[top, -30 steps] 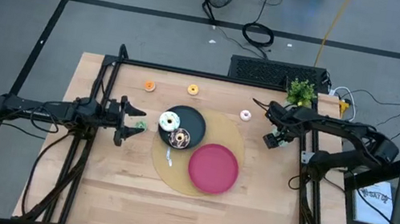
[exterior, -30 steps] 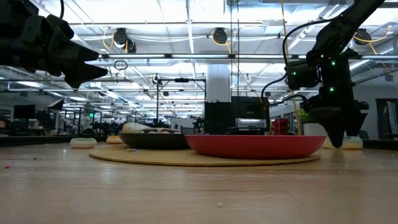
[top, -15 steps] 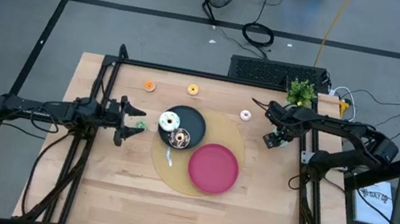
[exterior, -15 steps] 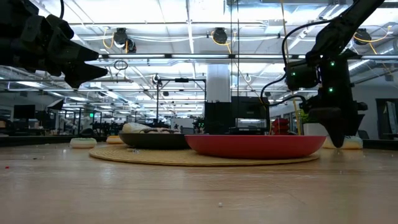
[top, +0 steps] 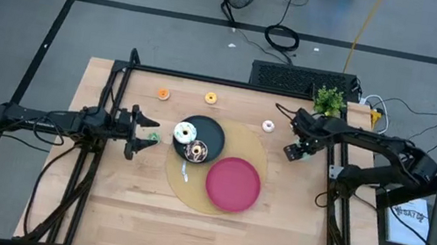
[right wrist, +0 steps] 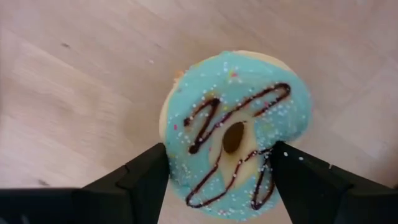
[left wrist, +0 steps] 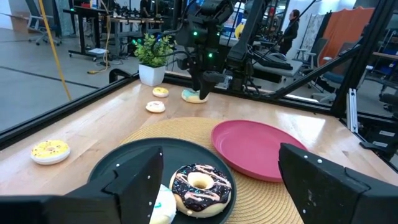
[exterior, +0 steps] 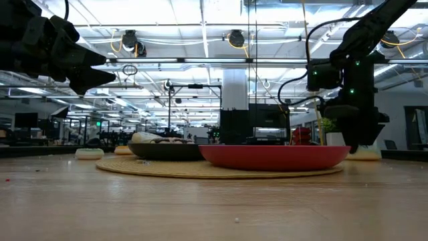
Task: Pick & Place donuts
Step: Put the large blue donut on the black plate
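Shifted sideways: right gripper [right wrist: 217, 163] | clamps teal donut [right wrist: 235, 127]

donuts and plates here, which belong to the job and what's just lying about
Job:
- teal donut between the right hand fingers
- donuts on the black plate
- loose donuts on the table
- red plate

Lying about:
- potted plant
- woven mat

The table [top: 184, 224] is pale wood with a smooth, matt grain. A round woven mat [left wrist: 348, 205], straw-like and rough, lies under two plates. The red plate [left wrist: 261, 149] looks like smooth matt plastic; the black plate [left wrist: 124, 168], at its 9 o'clock, has a faint sheen. The teal donut [right wrist: 236, 130] has a glossy-looking icing with sprinkles, perhaps plastic.
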`<state>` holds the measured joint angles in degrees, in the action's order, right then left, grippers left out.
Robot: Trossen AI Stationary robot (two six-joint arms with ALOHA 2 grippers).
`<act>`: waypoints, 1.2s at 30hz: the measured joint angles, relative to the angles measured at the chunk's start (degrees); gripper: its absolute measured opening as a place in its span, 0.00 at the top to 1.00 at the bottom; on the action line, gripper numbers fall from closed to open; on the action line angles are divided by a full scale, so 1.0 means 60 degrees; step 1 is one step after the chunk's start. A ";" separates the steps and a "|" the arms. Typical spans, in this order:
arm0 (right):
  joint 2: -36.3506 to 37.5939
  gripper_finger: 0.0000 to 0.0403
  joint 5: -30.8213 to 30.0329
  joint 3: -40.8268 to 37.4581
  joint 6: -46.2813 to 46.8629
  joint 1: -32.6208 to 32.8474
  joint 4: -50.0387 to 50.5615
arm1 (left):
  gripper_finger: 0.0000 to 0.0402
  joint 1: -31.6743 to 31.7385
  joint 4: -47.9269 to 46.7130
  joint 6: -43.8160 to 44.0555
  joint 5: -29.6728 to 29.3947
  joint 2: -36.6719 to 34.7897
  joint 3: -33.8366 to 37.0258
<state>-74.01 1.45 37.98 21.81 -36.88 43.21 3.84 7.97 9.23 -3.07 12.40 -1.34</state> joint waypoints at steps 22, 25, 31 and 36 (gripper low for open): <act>0.1531 0.39 0.2693 0.0007 0.0254 0.0588 -0.3951 | 0.20 0.0000 -0.0001 0.0000 0.0001 0.0000 0.0000; 0.1532 0.39 0.2834 0.0007 0.0257 0.0922 -0.4928 | 0.20 0.0000 0.0000 0.0000 0.0000 0.0000 0.0000; 0.1536 0.39 0.2835 0.0007 0.0254 0.1812 -0.7211 | 0.22 0.0000 -0.0004 0.0000 0.0000 0.0000 0.0000; 0.1536 0.39 0.2836 0.0011 0.0189 0.2334 -0.8572 | 0.20 0.0000 0.0000 0.0000 0.0000 0.0000 0.0000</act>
<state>-64.79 18.47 38.04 22.94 -22.88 -8.22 3.84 7.97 9.23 -3.07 12.40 -1.34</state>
